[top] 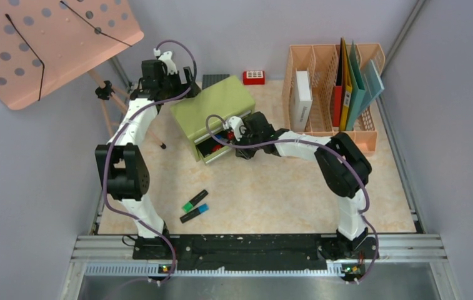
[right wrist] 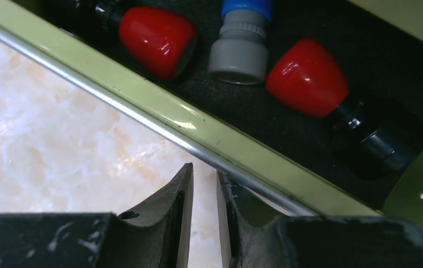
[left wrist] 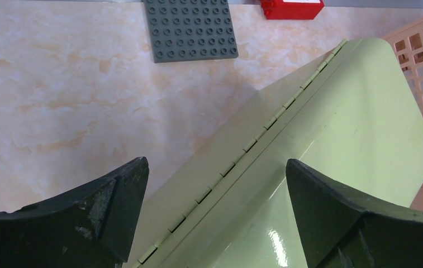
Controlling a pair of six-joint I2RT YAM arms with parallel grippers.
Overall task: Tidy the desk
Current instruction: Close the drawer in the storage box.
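- The tabletop (top: 271, 200), beige with a marble look, fills the whole floor of the cell, from the front rail out to the grey walls.
- Closest in, two black highlighters lie side by side near the front edge, left of the middle. One has a green cap (top: 194, 201) and the other a blue cap (top: 195, 214).
- Toward the middle, the right fingers (top: 243, 150) sit low over the bare tabletop, right at the front lip of the open drawer (right wrist: 158, 106). There's only a narrow slit between them and they hold nothing.
- The drawer has a black lining and holds two red-capped markers (right wrist: 156, 40) with a blue and grey one (right wrist: 239, 47) between them.
- The drawer belongs to the green cabinet (top: 218, 103), which is turned at an angle.
- The left fingers (top: 189, 84) are spread wide above the cabinet's hinged back edge and grip nothing.
- At the far edge there's a grey studded baseplate (left wrist: 191, 28) with a red brick (left wrist: 291, 6) beside it.
- In the far right corner, a peach file rack (top: 367, 134) holds upright folders (top: 349, 87) and a white box (top: 300, 100).
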